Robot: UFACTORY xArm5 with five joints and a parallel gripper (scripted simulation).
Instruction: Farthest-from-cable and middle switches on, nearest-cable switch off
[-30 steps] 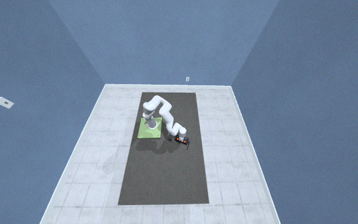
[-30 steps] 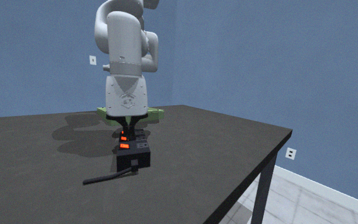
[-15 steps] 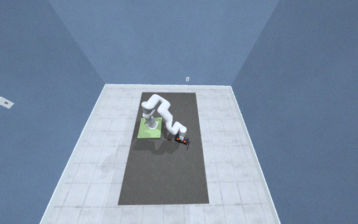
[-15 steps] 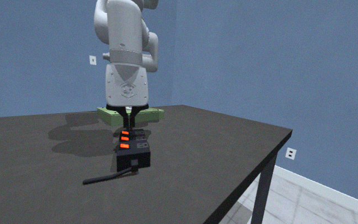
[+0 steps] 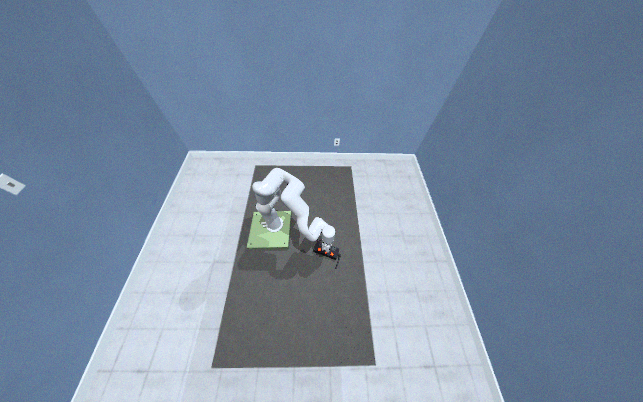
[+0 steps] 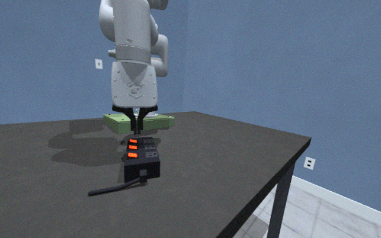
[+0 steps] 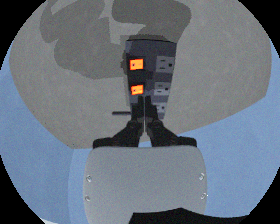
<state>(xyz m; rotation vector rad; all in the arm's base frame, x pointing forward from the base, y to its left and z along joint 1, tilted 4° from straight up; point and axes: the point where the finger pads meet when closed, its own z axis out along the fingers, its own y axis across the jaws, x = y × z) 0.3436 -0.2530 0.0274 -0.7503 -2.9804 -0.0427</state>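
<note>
A black power strip (image 6: 147, 161) (image 5: 331, 251) (image 7: 165, 86) lies flat on the dark table (image 6: 215, 166), the right way up. Its cable (image 6: 112, 188) runs out of the near end towards the left. Three orange switches stand in a row on top: the farthest from the cable (image 6: 133, 141) (image 7: 136, 64), the middle one (image 6: 133, 147) (image 7: 138, 90) and the nearest the cable (image 6: 132, 154). All three show bright orange in the exterior view. My gripper (image 6: 136, 131) (image 7: 144, 103) is shut on nothing and hovers just above the switch row. In the wrist view its fingers hide the switch nearest the cable.
The arm's green base plate (image 6: 165, 121) (image 5: 264, 239) stands just behind the strip. The table's right edge (image 6: 275, 180) lies some way to the right of the strip. Wall sockets are on the blue walls.
</note>
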